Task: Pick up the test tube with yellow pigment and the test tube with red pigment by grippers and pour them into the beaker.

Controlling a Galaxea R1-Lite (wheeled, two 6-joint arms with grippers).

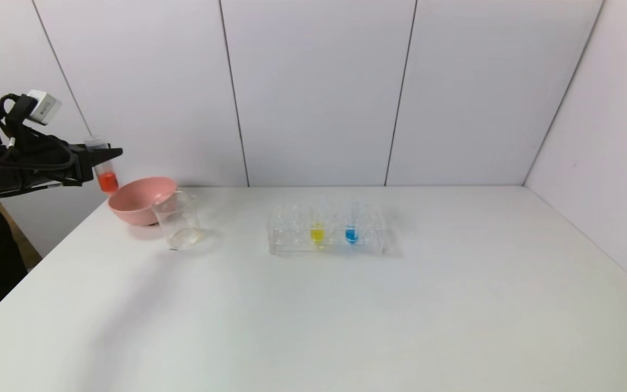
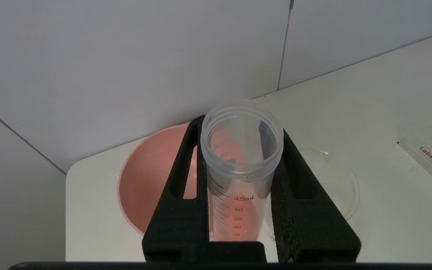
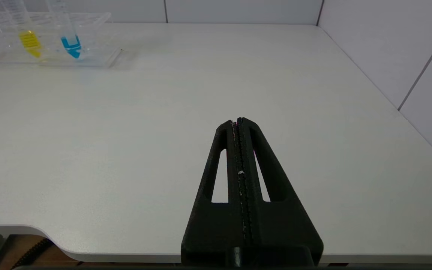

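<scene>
The left gripper (image 1: 108,155) hangs above the table's far left corner, its two black fingers (image 2: 180,176) clamped on the test tube with red pigment (image 1: 104,166). The tube stands nearly upright, open mouth up, orange-red liquid pooled at its base — just above the rim of the pink bowl (image 1: 140,200). The beaker (image 1: 178,220) stands on the white table (image 1: 313,305) touching or just in front of the bowl, clear and apparently without coloured liquid. Well to its right sits the clear tube rack (image 1: 327,228), holding the test tube with yellow pigment (image 1: 317,227) and, beside it, a tube with blue liquid (image 1: 352,227), both upright. The right gripper (image 3: 237,122) — seen only from its own wrist camera — hovers over the table's near right edge, fingers pressed together on nothing.
</scene>
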